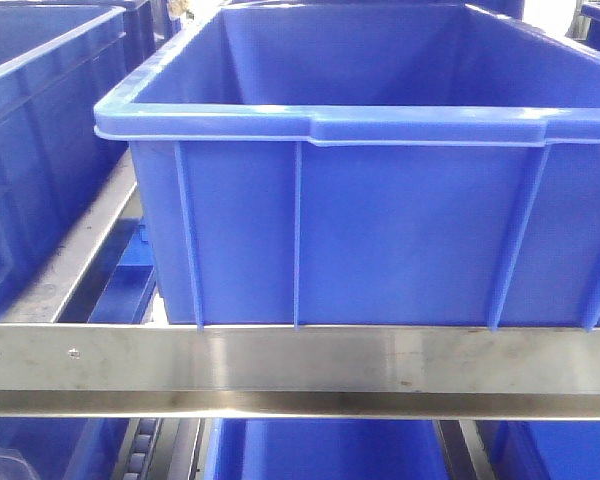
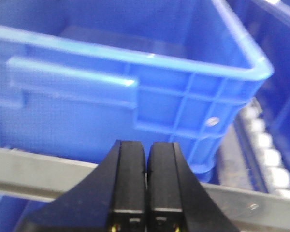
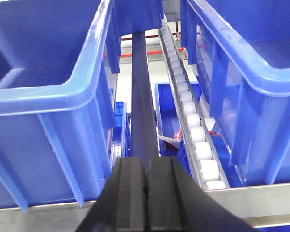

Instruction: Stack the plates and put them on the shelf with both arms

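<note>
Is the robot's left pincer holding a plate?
No, the left pincer is shut with nothing in it, in front of a blue bin.

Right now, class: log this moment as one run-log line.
left pincer: shut, empty | right pincer: shut, empty | plates: not in view | ahead: blue bin on steel shelf rail

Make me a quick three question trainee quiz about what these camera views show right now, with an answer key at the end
1. True or false: the left gripper is shut with nothing between its fingers.
2. What does the big blue bin sit behind in the front view? A) a wooden board B) a steel rail C) a glass door
3. In the right wrist view, what runs between the bins, right of the dark bar?

Key:
1. True
2. B, the steel rail
3. A track of white rollers; the right gripper is shut too.
</note>
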Motion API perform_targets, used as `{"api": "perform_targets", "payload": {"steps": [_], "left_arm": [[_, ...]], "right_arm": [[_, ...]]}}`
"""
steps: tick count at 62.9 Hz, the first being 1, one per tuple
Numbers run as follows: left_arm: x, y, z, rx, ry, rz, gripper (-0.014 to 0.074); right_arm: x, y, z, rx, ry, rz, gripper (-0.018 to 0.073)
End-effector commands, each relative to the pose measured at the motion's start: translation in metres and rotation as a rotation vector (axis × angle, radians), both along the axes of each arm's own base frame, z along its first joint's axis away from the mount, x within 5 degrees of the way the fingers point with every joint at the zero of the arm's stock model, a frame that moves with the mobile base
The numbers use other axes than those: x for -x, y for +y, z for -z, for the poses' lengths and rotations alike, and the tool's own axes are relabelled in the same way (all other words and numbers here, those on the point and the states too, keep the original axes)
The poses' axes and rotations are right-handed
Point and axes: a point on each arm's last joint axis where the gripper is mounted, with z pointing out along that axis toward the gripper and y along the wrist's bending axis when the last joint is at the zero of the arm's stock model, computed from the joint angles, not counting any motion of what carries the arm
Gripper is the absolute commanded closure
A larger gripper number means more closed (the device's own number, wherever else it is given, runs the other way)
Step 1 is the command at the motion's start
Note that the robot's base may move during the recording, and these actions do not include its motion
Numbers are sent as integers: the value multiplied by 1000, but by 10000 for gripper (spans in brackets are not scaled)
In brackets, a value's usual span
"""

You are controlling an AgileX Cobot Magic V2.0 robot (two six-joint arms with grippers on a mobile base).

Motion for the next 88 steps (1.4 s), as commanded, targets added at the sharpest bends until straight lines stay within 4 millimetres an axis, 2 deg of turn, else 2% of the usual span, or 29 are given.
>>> {"api": "perform_targets", "payload": {"steps": [1, 28, 43, 88], "left_arm": [[0, 0, 0, -8, -68, -1, 507], [0, 0, -3, -9, -93, 2, 507], [0, -1, -9, -80, -161, 9, 507], [0, -5, -10, -50, -173, 83, 507]], "right_arm": [[3, -1, -16, 17, -136, 10, 502], [3, -1, -16, 17, -136, 10, 502], [3, -1, -16, 17, -136, 10, 502], [3, -1, -16, 17, -136, 10, 502]]}}
